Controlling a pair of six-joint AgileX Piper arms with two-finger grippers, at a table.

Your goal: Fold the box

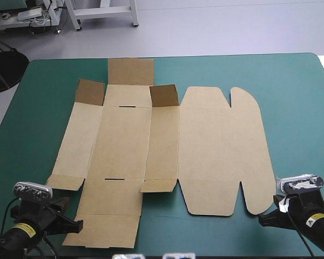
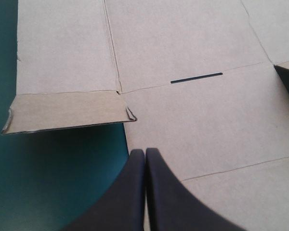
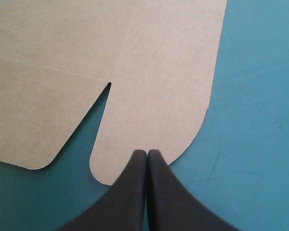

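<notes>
Seeing the flat brown cardboard box [image 2: 192, 120] cut off ahead; my left claw [image 2: 145, 151] and right claw [image 3: 147, 152] hover closed, empty, at its edge.

No text, number or brand can be read in any view. The left arm's small yellow sticker [image 1: 24, 229] and the right arm's small yellow sticker [image 1: 315, 219] carry marks too small to decipher.

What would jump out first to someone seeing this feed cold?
The box, a big brown cut sheet, lies mostly flat across the middle of the teal-green table, two small far flaps raised. Both hands are shut at its near edge: the left hand beside a near panel, the right hand at a rounded tab.
</notes>
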